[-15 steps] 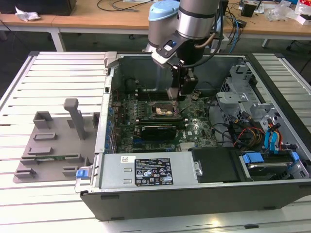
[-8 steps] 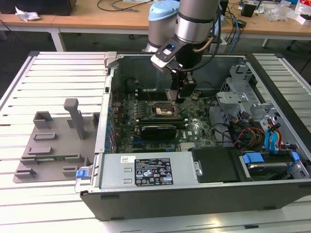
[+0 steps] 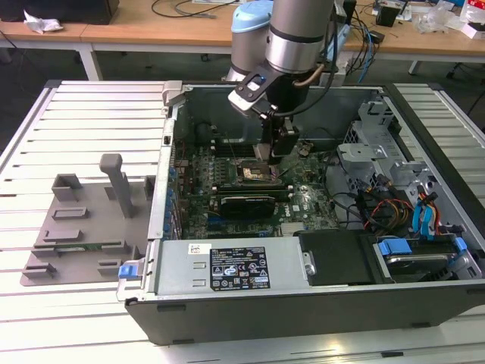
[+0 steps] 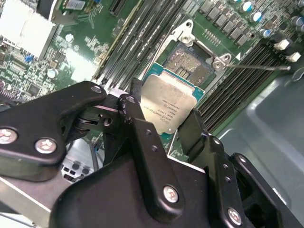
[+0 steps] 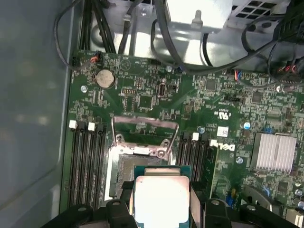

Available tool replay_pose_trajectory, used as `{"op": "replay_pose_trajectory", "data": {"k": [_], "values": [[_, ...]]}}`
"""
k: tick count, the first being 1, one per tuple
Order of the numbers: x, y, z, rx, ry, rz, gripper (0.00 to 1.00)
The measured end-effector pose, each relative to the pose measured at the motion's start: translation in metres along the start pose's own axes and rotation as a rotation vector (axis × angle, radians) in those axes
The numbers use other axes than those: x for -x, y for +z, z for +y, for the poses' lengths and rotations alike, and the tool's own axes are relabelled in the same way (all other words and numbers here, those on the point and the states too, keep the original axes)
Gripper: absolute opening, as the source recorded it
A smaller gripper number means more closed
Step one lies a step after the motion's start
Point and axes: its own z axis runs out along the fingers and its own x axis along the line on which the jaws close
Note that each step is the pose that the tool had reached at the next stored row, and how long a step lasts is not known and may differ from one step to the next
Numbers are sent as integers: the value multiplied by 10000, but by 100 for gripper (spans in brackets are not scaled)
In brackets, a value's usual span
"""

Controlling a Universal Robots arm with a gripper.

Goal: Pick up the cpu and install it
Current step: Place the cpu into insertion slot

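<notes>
The cpu (image 4: 168,107), a small square chip with a pale silver top and green rim, is pinched between my black fingers (image 4: 135,111). My gripper (image 4: 165,108) is shut on it. It hangs tilted just above the open dark socket (image 4: 190,64), overlapping the socket's near edge. In the first wrist view the cpu (image 5: 161,197) sits between my gripper (image 5: 160,198) fingers, next to the socket (image 5: 135,166), whose metal frame (image 5: 145,133) is flipped open. In the exterior view my gripper (image 3: 267,155) reaches down into the computer case (image 3: 227,269), right over the socket (image 3: 254,173).
Memory slots (image 5: 88,161) flank the socket on both sides. A silver heatsink (image 5: 273,152) and a coin battery (image 5: 105,78) sit on the board. Cables and drive cages (image 3: 394,197) fill the exterior view's right side of the case. A grey fixture tray (image 3: 83,220) lies to the case's left.
</notes>
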Motion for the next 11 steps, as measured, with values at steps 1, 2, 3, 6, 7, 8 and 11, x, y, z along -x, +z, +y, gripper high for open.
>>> {"op": "replay_pose_trajectory", "data": {"k": [1, 2, 3, 6, 7, 8, 11], "values": [[-4, 5, -16, -1, 1, -1, 55], [-8, 13, -39, 0, 1, 0, 55], [-13, 23, -66, 0, 1, 0, 55], [-27, 50, -152, 0, 2, -1, 55], [-32, 55, -172, -1, 1, -2, 55], [-38, 60, -192, -2, 1, -3, 55], [-84, 74, -208, -1, 6, -1, 55]]}}
